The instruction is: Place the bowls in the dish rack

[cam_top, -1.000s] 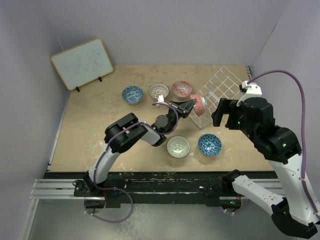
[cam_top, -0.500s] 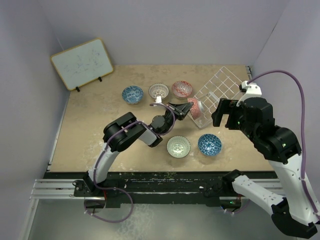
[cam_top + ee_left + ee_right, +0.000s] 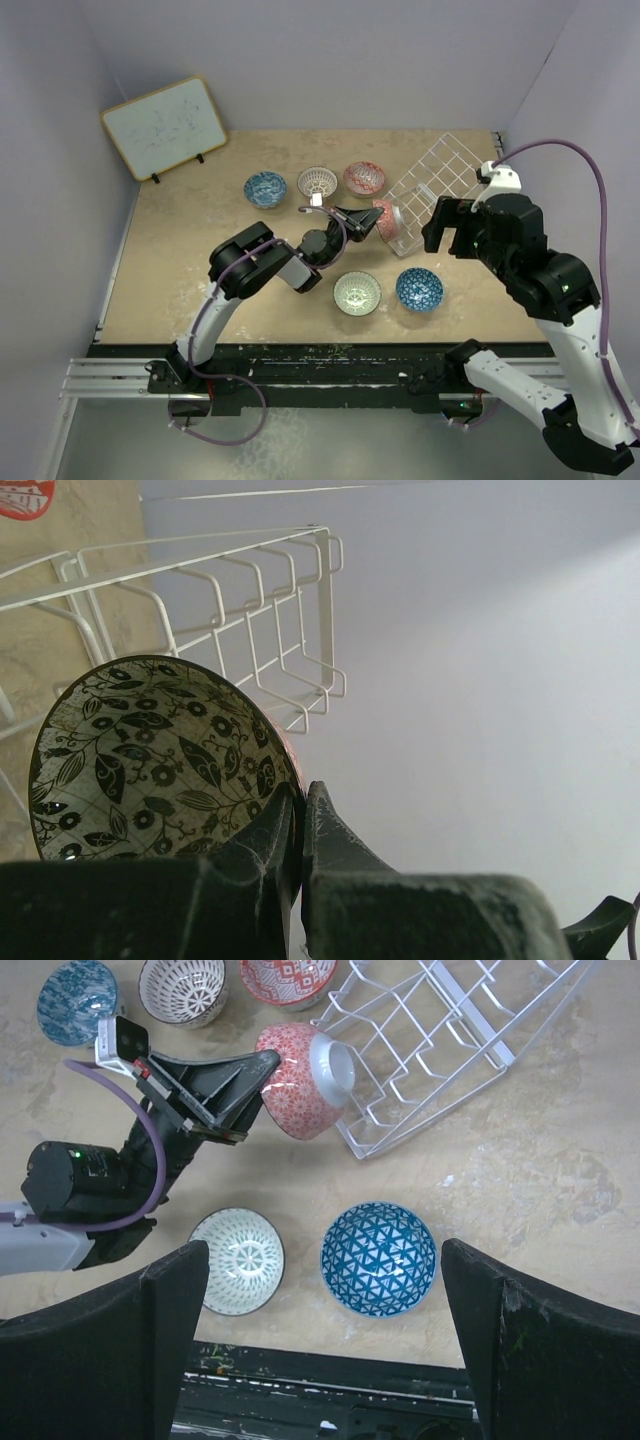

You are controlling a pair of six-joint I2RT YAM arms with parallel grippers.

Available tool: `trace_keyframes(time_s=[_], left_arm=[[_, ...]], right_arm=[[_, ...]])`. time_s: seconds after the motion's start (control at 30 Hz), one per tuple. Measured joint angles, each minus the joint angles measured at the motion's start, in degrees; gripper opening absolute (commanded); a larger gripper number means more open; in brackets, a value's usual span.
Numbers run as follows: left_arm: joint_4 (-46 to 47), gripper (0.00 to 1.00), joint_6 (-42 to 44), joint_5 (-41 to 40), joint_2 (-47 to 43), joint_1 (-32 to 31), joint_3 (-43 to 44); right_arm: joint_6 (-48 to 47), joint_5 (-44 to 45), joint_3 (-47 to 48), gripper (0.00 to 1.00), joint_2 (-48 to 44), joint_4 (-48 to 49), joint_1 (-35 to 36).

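The left gripper (image 3: 258, 1068) is clamped on the rim of a bowl (image 3: 300, 1095), which is tipped on edge at the near-left corner of the dish rack (image 3: 450, 1030). The rack lies straight beyond the fingertips. The right gripper (image 3: 451, 234) hovers nearby, jaws apart and empty

Six bowls are in view: two blue, the far blue bowl (image 3: 265, 187) and the near blue bowl (image 3: 419, 289), plus one white-lattice bowl (image 3: 317, 181), one red bowl (image 3: 364, 178), one pale green-white bowl (image 3: 357, 292) and one leaf-patterned bowl (image 3: 150, 760). There is one dish rack (image 3: 440, 178) and one whiteboard (image 3: 165, 125).
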Motion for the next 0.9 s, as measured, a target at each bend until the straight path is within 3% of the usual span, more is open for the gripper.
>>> trace_keyframes(time_s=[0.5,0.9], left_arm=[[0.04,0.0,0.2,10.23,2.05,6.49,3.89],[-0.09,0.0,0.33,10.99,0.35,4.59,0.72]], right_arm=[[0.0,-0.33,-0.15,1.0,1.92,1.55,0.0],[0.02,-1.33,-0.15,1.0,1.73,1.68,0.0]])
